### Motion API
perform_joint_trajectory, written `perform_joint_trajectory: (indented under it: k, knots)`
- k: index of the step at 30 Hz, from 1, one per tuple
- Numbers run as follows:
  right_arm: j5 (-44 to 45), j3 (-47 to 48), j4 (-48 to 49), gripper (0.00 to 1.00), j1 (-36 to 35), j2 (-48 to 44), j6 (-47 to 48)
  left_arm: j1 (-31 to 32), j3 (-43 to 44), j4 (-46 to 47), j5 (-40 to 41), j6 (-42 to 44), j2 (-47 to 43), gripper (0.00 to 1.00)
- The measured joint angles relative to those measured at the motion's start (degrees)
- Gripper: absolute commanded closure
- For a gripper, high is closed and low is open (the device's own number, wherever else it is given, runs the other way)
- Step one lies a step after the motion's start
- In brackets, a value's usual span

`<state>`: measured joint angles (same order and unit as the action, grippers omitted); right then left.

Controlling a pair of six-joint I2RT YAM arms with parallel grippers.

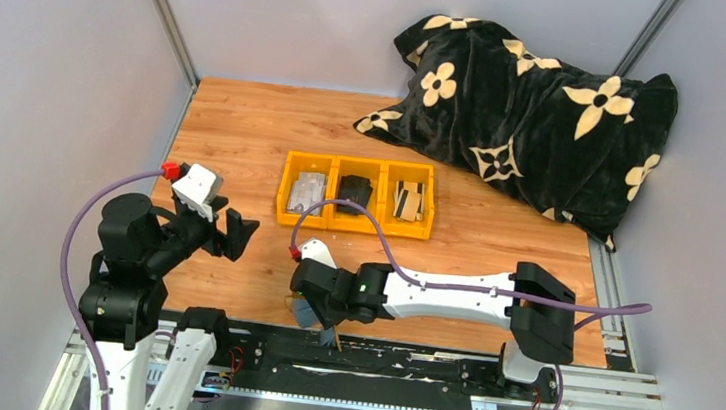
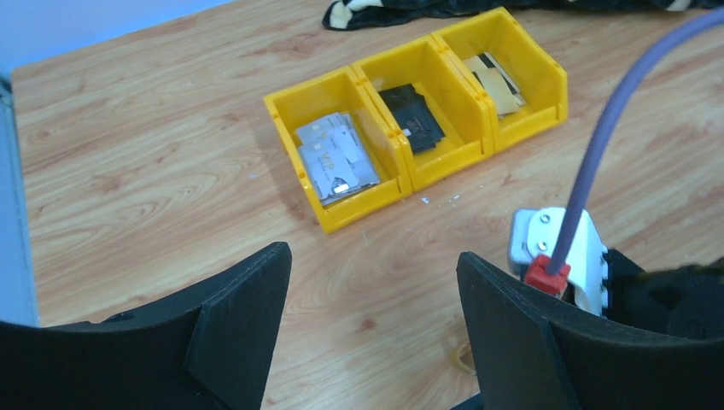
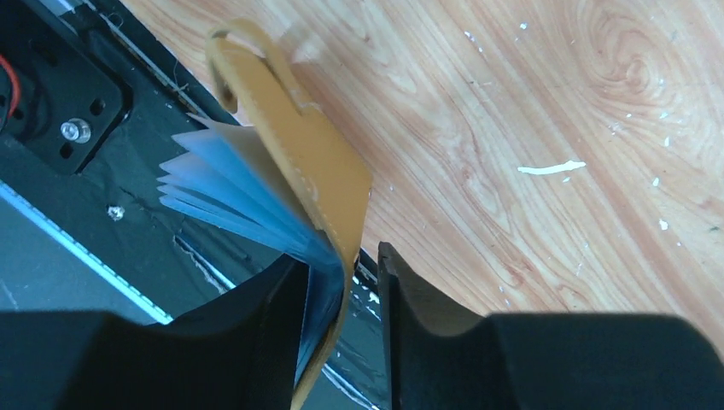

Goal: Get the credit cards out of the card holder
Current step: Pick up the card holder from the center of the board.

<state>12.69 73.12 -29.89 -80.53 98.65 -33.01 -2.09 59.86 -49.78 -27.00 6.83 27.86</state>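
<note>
**Card holder (image 3: 307,162) clamped at near edge**

The right tool (image 3: 341,265) is clenched on the mustard card holder at the near edge of the worktop (image 1: 246,123). The left tool (image 2: 373,256) hangs released. Farther off, grey credit cards (image 2: 335,158) lie in the left compartment of the yellow tray (image 2: 359,209).

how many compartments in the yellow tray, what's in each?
3. Left compartment holds grey cards, middle black items, right tan and black ones; anything underneath is hidden.

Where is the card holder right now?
In the top view the card holder is clamped in the right gripper at the near edge of the table, in front of the yellow tray, its pale blue leaves fanned over the black rail.
</note>
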Motion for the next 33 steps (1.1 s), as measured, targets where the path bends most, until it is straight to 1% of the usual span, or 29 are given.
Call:
perform_joint_trajectory:
  k: [1,3,4,5,10,13,17,25,31,33]
  knots:
    - [-1.3,-1.0,1.0,0.74,0.4,-0.7,0.3,0.0,0.0,-0.4,-1.2,0.7,-0.2,0.18]
    - [-3.7,-2.5,2.6,0.90,1.1,-1.9,1.3,0.0,0.0,-1.4,-3.4,2.1,-0.7,0.17]
    - [-5.2,-3.3,3.6,0.96,1.6,-2.5,1.5,0.0,0.0,-1.9,-4.6,3.0,-1.2,0.17]
    - [-6.0,-3.7,4.2,1.00,1.9,-2.8,2.1,0.0,0.0,-2.4,-5.6,3.6,-1.6,0.17]
    - [-11.7,-5.1,6.8,1.00,3.7,-3.4,3.2,0.0,0.0,-3.5,-12.0,7.1,-4.1,0.17]
    - [-14.3,-5.2,7.2,1.00,4.9,-4.2,3.4,0.0,-0.1,-3.6,-15.4,8.9,-5.6,0.15]
    - [-16.6,-5.0,7.6,1.00,7.0,-8.5,3.8,0.0,-0.1,-3.6,-19.6,11.0,-8.0,0.12]
    - [-17.2,1.9,8.1,1.00,8.0,-17.8,5.2,0.0,-0.1,-3.7,-23.8,12.9,-8.9,0.10]
    - [-17.2,6.3,8.2,1.00,8.0,-20.0,5.5,0.0,1.2,-4.0,-27.7,11.4,-8.4,0.10]
    - [-17.2,6.8,8.1,1.00,8.0,-20.4,5.6,0.0,2.1,-4.0,-28.3,10.9,-8.4,0.08]
